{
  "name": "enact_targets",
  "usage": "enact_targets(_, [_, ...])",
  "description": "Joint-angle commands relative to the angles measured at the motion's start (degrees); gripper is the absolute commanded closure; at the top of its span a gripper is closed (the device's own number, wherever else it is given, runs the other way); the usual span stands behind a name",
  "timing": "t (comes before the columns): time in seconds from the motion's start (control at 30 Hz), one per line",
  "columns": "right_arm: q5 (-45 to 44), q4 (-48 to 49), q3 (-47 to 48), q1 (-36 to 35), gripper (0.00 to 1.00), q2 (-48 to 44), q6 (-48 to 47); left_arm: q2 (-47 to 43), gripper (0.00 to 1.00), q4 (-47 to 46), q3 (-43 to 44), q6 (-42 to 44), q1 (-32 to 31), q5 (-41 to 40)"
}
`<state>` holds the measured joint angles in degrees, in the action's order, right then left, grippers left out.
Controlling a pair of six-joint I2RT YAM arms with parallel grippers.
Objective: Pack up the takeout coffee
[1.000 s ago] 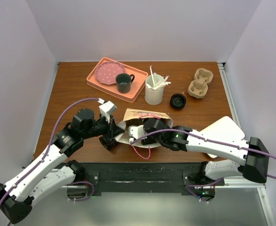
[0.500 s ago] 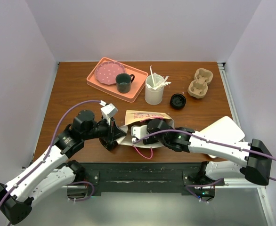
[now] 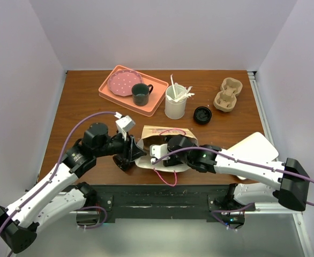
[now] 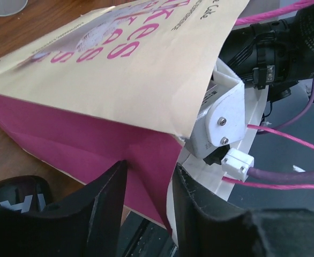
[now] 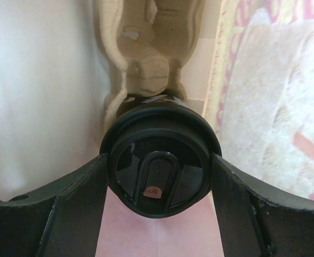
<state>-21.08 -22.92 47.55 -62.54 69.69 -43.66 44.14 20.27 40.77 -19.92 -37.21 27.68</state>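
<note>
White walls close in a brown wooden table (image 3: pixel 82 107). Near its front edge a paper bag (image 3: pixel 165 135) with pink lettering stands upright, mouth up.

The left gripper (image 4: pixel 149 171) is at the bag's mouth. Its jaws are parted, and the bag's magenta side fold stands in the gap, loose rather than pinched.

The right gripper (image 5: pixel 160 158) reaches inside the bag. Its fingers (image 5: pixel 76 209) press against both sides of the round black lid of the takeout coffee (image 5: pixel 159 179), so it is grasping the cup. A strip of white lettering shows on the cup's side just past the lid. The cup is deep in the bag, up against a cardboard carrier (image 5: pixel 146 53). Whether it sits in one of the carrier's pockets I cannot tell.

Toward the back of the table stand a pink tray (image 3: pixel 110 91) with a dotted plate (image 3: pixel 121 83) and a dark mug (image 3: pixel 141 95), a white cup (image 3: pixel 174 107) of stirrers, a loose black lid (image 3: pixel 202 114) and a second carrier (image 3: pixel 227 95).
</note>
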Motion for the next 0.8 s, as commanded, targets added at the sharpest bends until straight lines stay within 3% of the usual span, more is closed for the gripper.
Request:
enact_targets(0.0, [3.06,-1.34,2.46,0.14,0.75,0.18,2.35,0.24,0.53,0.21,5.10,0.94,-0.32,-0.52])
enact_targets(0.07, [2.89,-1.16,3.16,0.14,0.75,0.62,2.53,0.94,0.53,1.17,6.07,1.29,-0.23,-0.96])
enact_targets(0.3, [2.45,0.94,6.41,1.55,0.75,1.41,3.58,4.20,0.78,3.37,8.53,2.78,-0.32,-0.35])
enact_targets(0.47, [2.18,1.21,8.26,1.81,0.75,0.71,3.93,6.22,0.89,4.69,9.06,4.36,-0.23,0.00])
enact_targets(0.77, [12.28,-7.21,13.00,1.90,0.75,-1.58,6.48,8.24,0.90,4.42,10.82,5.33,-0.58,0.62])
